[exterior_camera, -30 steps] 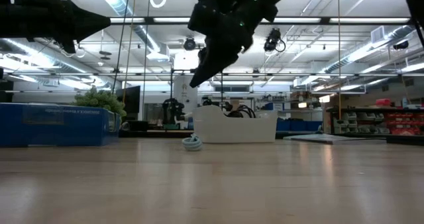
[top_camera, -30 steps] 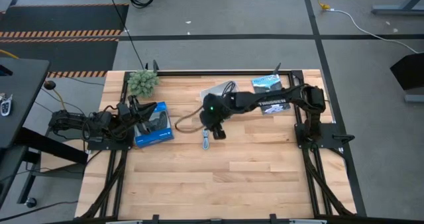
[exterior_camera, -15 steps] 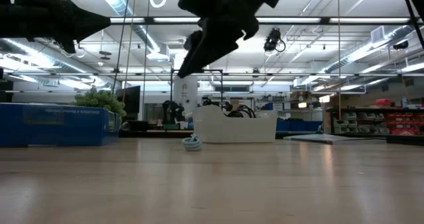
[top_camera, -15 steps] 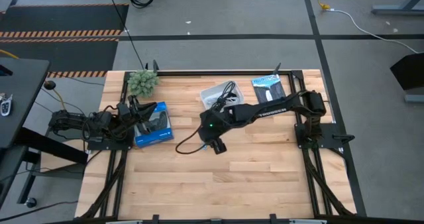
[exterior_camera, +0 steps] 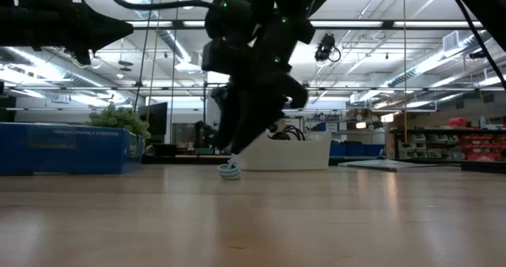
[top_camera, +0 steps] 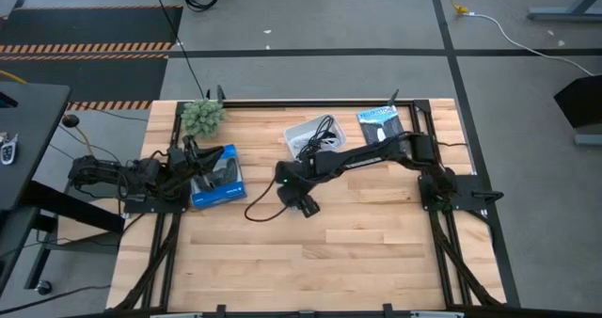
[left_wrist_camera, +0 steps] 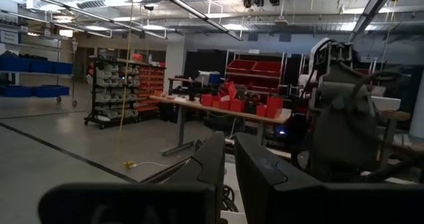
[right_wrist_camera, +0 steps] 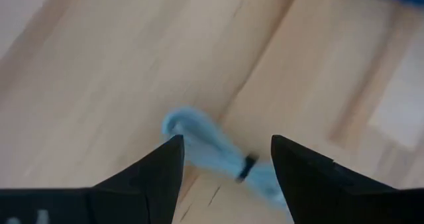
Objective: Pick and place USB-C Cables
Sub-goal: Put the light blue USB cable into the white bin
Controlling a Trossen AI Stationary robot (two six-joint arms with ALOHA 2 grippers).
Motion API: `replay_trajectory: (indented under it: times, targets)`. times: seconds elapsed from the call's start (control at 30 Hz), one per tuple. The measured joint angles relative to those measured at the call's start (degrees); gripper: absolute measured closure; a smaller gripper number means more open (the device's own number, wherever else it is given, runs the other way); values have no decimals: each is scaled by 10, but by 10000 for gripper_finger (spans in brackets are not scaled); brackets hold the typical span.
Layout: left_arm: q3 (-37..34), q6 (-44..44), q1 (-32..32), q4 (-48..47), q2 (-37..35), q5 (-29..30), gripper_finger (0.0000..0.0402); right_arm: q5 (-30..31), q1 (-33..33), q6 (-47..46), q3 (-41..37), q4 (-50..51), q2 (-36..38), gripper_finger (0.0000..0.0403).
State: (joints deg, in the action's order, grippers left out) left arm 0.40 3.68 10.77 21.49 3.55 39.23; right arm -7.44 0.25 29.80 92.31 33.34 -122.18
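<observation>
A pale blue-grey USB-C cable (right_wrist_camera: 207,146), coiled into a short bundle, lies on the wooden table; the low view shows it as a small heap (exterior_camera: 229,171). My right gripper (right_wrist_camera: 225,139) is open and hangs just above it, one finger on either side; from above (top_camera: 299,203) it hides the cable. Black cables lie in the white tray (top_camera: 299,130) at the far side. A white cable is in view on the floor. My left gripper (left_wrist_camera: 229,164) is nearly shut and held above the table's left by the blue box (top_camera: 218,177).
A dark flat packet (top_camera: 381,125) lies right of the tray, and a small green plant (top_camera: 202,118) stands at the far left corner. The table's near half (top_camera: 320,262) is bare wood. The black frame rails (top_camera: 442,243) run along both sides.
My right gripper has moved a little toward the table's near edge and come down to just over the pale blue-grey cable. The cable has stayed where it was.
</observation>
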Motion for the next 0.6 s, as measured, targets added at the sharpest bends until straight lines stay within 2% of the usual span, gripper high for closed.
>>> replay_trajectory:
  times: [0.23,0.6]
  targets:
    - [0,0,0,-4,6,-1,358,6,-8,44,0,33,-18,191]
    - [0,0,0,-8,9,-1,358,9,-15,109,1,14,-16,236]
